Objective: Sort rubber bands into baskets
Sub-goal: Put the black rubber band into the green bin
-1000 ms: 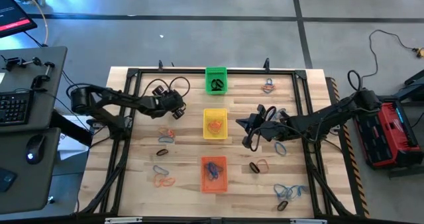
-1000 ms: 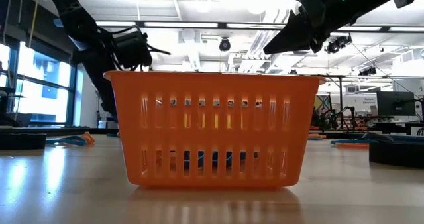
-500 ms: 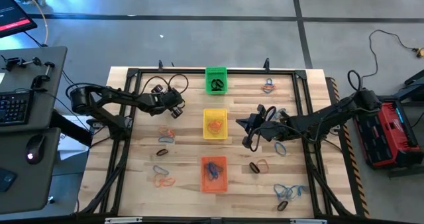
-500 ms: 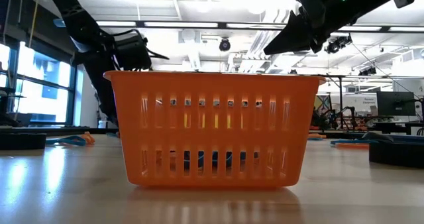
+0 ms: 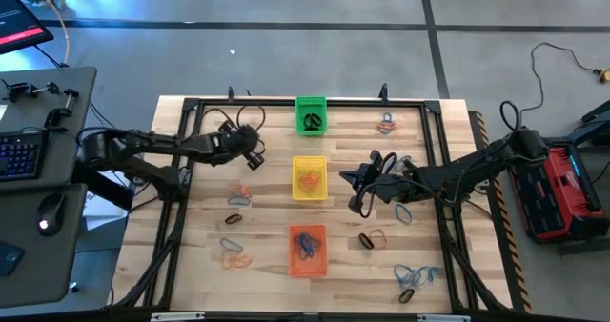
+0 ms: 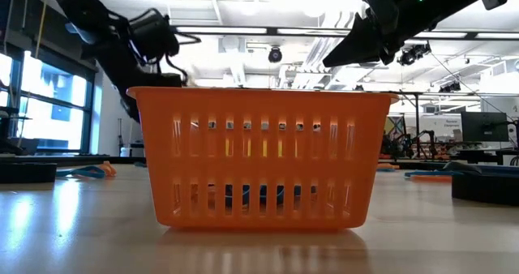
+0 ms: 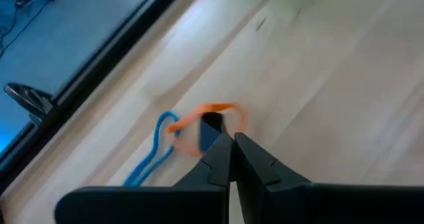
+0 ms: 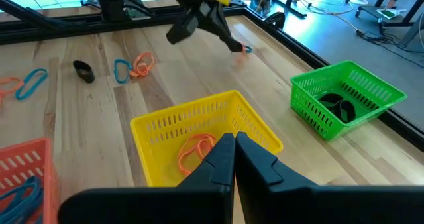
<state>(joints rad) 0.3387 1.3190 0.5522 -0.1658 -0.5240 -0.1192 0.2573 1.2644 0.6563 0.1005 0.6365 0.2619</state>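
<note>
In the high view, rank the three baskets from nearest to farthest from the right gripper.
From the right gripper, shut, mid-table:
1. Yellow basket, just beside it, toward the table's centre.
2. Green basket, at the table's far edge.
3. Orange basket, toward the near edge.

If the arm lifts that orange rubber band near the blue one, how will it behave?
The orange rubber band is a thin loop lying bent, so it would probably sag limply. It looks very light. Touching the blue band, it might drag that along. Being flat, it seems unlikely to roll.
</note>
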